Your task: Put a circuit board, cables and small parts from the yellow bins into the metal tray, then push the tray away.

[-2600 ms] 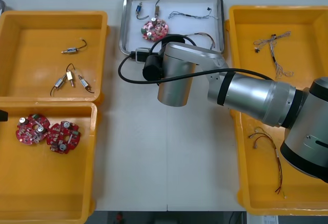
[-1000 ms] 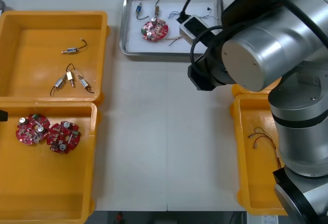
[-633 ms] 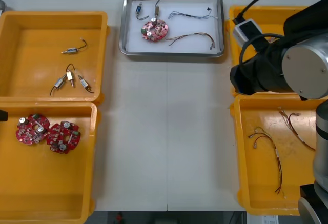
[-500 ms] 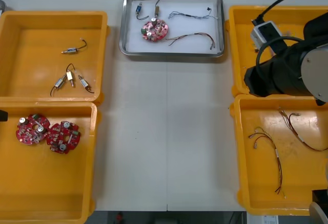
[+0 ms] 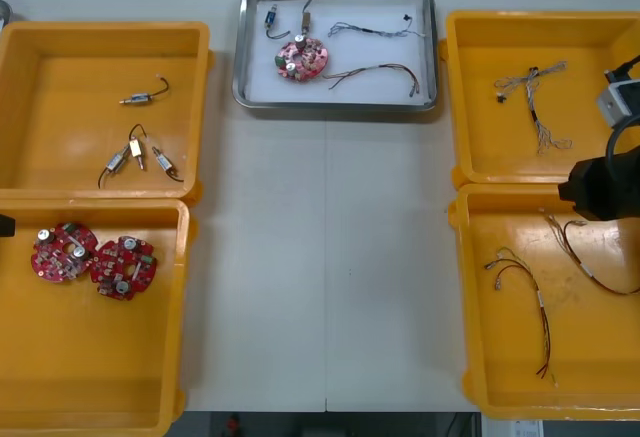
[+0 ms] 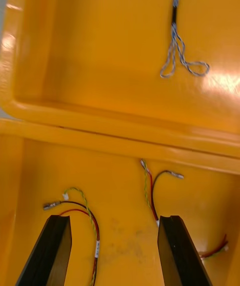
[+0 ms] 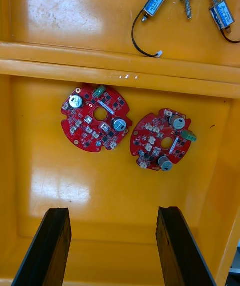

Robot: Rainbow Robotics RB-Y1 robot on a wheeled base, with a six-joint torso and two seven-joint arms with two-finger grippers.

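table [image 5: 325,257]: tray [image 5: 240,49] far middle, between far bins, holding circuit board [image 5: 302,58], tray cables [image 5: 375,74] to its right, small part [image 5: 271,19] behind-left | far left bin [image 5: 60,32]: small parts [image 5: 138,157] | near left bin [image 5: 100,377]: two boards [image 5: 63,252] side by side | far right bin [image 5: 470,97]: cable [image 5: 533,77] | near right bin [image 5: 510,357]: cables [image 5: 540,302]

No writing, number or brand mark can be read on the circuit boards [image 7: 87,126], bins [image 5: 100,27] or tray [image 5: 335,106].
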